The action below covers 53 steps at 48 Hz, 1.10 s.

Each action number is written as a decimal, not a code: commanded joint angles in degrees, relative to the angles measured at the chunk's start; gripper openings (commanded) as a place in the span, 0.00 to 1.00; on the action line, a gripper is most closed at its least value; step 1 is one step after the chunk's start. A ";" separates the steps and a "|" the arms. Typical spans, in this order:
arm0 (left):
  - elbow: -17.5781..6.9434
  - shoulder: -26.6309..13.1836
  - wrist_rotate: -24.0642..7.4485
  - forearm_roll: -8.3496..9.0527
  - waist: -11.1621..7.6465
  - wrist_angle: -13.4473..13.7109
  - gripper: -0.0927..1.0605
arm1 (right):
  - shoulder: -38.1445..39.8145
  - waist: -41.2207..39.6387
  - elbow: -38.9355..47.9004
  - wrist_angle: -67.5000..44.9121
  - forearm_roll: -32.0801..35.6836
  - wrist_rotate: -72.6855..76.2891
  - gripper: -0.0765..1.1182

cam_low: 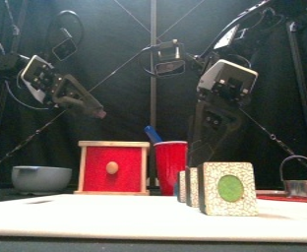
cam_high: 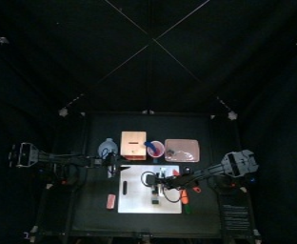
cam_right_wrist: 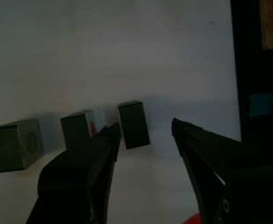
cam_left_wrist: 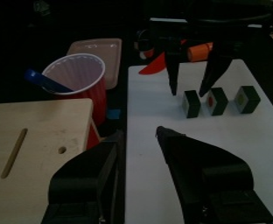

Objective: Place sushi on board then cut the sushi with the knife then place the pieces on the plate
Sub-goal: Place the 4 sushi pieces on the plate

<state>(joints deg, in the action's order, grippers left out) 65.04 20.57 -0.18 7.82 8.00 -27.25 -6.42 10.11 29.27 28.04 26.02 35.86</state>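
Observation:
Three dark green sushi pieces stand apart in a row on the white cutting board (cam_left_wrist: pixel 209 166): one (cam_right_wrist: pixel 134 124), a middle one (cam_right_wrist: pixel 77 131) and an end one (cam_right_wrist: pixel 17 144). In the front view the nearest piece (cam_low: pixel 228 188) shows its green round face. My right gripper (cam_right_wrist: pixel 145 131) hangs open just above the board, its jaws on either side of the first piece and holding nothing. My left gripper (cam_left_wrist: pixel 139 140) is open and empty, above the board's left edge beside the wooden box. The pink tray (cam_left_wrist: pixel 99 45) lies to the right of the cup.
The blue knife (cam_left_wrist: pixel 36 77) stands in the red cup. The wooden box (cam_low: pixel 113 166) with its red drawer front is left of the cup, and the blue-grey bowl (cam_low: pixel 40 177) is further left. A metal cutter (cam_low: pixel 298 183) is at the far right.

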 commanded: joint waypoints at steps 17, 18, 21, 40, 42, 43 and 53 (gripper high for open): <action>-0.62 0.09 0.00 -0.09 0.18 -0.26 0.74 | -1.67 -0.35 -1.14 -3.16 -0.97 -0.35 0.67; -0.62 0.09 0.00 -0.09 0.18 -0.26 0.74 | -1.76 -0.35 -1.14 -3.43 -0.97 -0.35 0.64; -0.62 0.09 0.00 -0.09 0.18 -0.26 0.74 | -1.58 -0.35 -0.79 -3.60 -0.97 0.00 0.59; -0.44 0.09 0.09 -0.09 0.18 -0.26 0.74 | 13.01 -7.29 6.42 4.57 -1.85 0.70 0.54; -0.44 0.09 0.09 -0.09 0.18 -0.18 0.74 | 14.77 -8.70 7.38 5.71 -2.02 0.70 0.54; -0.44 0.09 0.09 -0.09 0.18 -0.18 0.74 | 15.47 -9.49 7.82 6.15 -2.02 0.70 0.54; -0.44 0.09 0.09 -0.18 0.18 0.09 0.74 | 21.53 -18.54 13.10 7.38 -1.58 0.70 0.54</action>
<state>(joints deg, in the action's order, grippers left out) 65.30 20.57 -0.18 7.82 8.00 -26.98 12.04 -5.45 41.40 35.33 24.26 36.39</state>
